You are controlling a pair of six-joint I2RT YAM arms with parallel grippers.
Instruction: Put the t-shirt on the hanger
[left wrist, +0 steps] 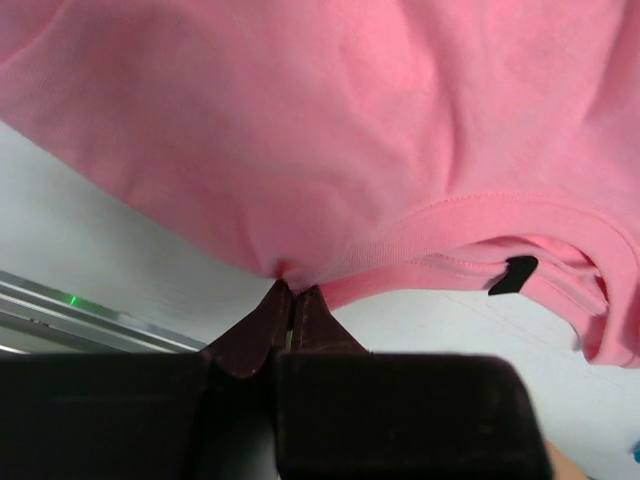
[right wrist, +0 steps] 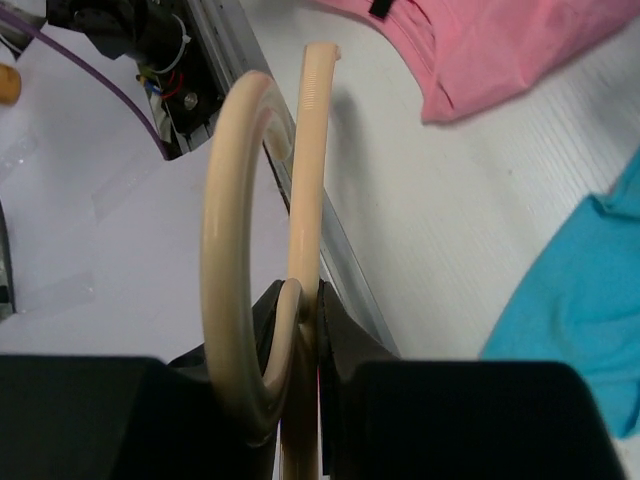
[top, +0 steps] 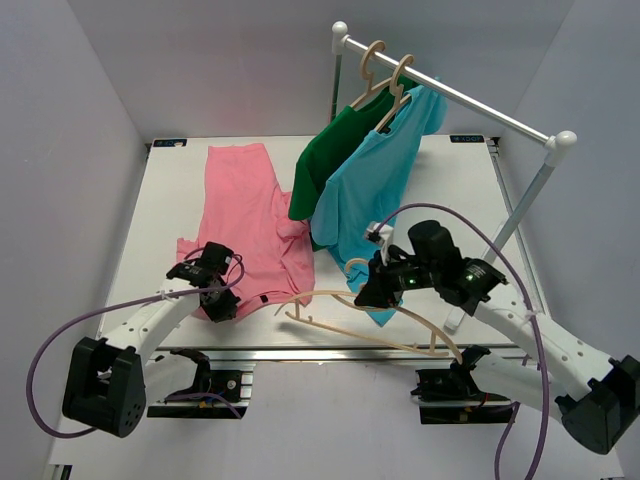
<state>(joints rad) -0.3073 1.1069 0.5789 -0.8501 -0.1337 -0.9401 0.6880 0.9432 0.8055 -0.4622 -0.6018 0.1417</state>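
Note:
The pink t-shirt (top: 250,215) lies flat on the white table, its collar end toward the near edge. My left gripper (top: 218,300) is shut on the shirt's collar edge; the left wrist view shows the jaws pinching the pink cloth (left wrist: 380,150) just beside the ribbed neckline. My right gripper (top: 372,290) is shut on the beige hanger (top: 370,325) at its neck, holding it over the table's near edge with one arm reaching left toward the shirt's collar. In the right wrist view the hanger's hook (right wrist: 225,260) curves up past the jaws.
A clothes rail (top: 450,95) at the back right carries a green shirt (top: 335,150) and a teal-blue shirt (top: 375,185) on like hangers. The blue shirt hangs down close to my right gripper. The table's metal front edge (top: 330,345) runs beneath the hanger.

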